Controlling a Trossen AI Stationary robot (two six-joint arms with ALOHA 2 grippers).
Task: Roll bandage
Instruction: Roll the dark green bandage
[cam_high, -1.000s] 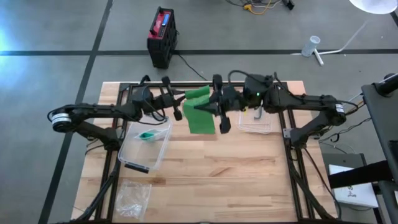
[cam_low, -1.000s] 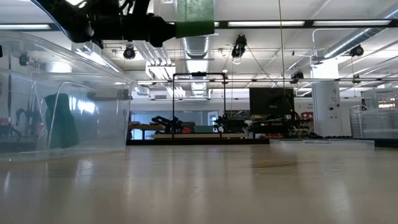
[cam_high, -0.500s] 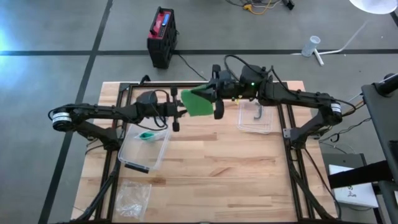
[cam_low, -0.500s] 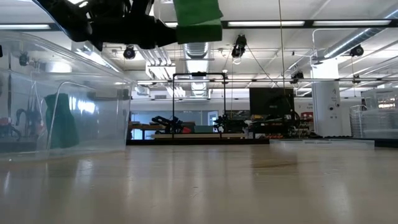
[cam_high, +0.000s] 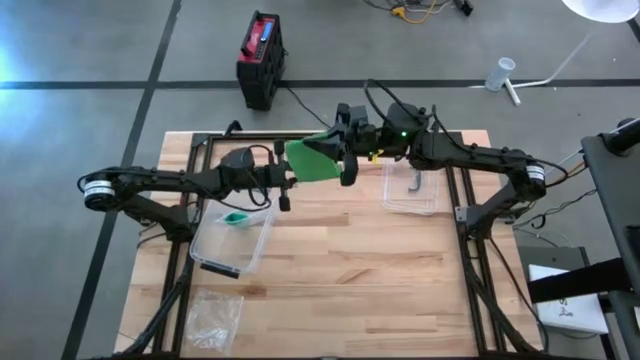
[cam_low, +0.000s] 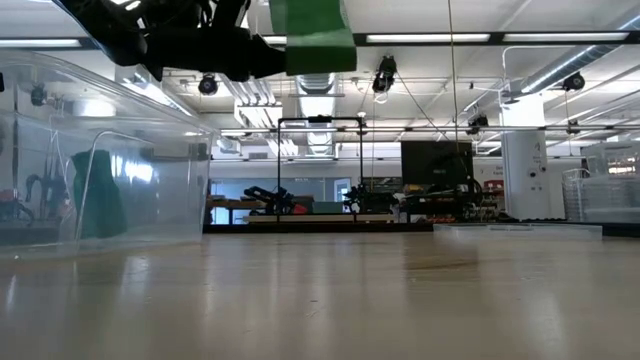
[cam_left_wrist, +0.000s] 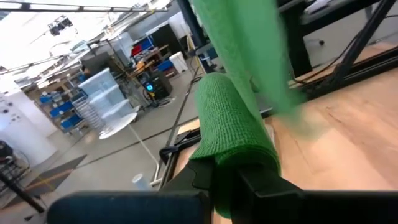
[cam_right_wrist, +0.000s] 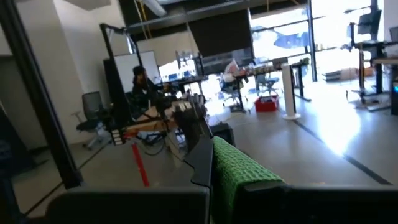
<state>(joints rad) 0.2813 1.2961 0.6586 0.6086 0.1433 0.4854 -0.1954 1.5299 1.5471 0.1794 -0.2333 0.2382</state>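
Wooden table (cam_high: 340, 280), grey floor (cam_high: 90, 50), clear bins (cam_high: 232, 238), green bandage (cam_high: 315, 160)

Overhead camera straight down on table (cam_high: 330, 270), low camera level across it, both wrist cameras close on green bandage (cam_left_wrist: 233, 134).

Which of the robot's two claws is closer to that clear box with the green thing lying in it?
Left. The left gripper hangs high up, beyond the clear box's far right corner; the right gripper is farther off toward the table's back, both gripping the green bandage.

Bright overhead ceiling strips (cam_low: 480, 38), window glare (cam_right_wrist: 348, 37), blurred green bandage (cam_left_wrist: 249, 56) close-up.
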